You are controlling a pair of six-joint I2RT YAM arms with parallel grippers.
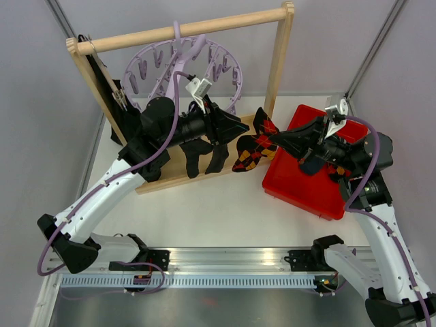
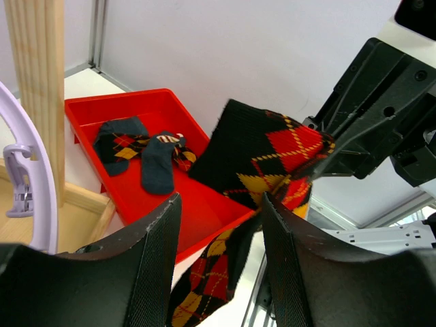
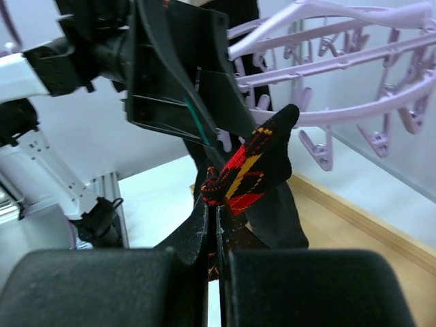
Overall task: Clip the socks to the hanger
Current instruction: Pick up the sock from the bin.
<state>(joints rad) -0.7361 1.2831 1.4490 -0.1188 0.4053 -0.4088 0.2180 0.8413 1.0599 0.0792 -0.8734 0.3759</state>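
Note:
My right gripper [image 3: 216,208] is shut on the edge of an argyle sock [image 3: 262,160], holding it up in the air left of the red tray [image 1: 300,184]. That same argyle sock [image 2: 262,153] droops between and beyond the spread fingers [image 2: 158,259] of my left gripper [image 2: 221,235], which is open and not pinching it. From above, the left gripper [image 1: 231,129] and right gripper [image 1: 274,139] face each other with the sock [image 1: 251,150] between them. The lilac hanger [image 1: 182,63] hangs from the wooden rail just behind, and its clips [image 3: 317,146] dangle near the sock.
The tray holds more socks [image 2: 139,153], dark and argyle. Black socks [image 1: 204,155] hang below the hanger, in front of the wooden frame's base [image 1: 160,178]. A wooden post [image 1: 278,58] stands between the hanger and the tray.

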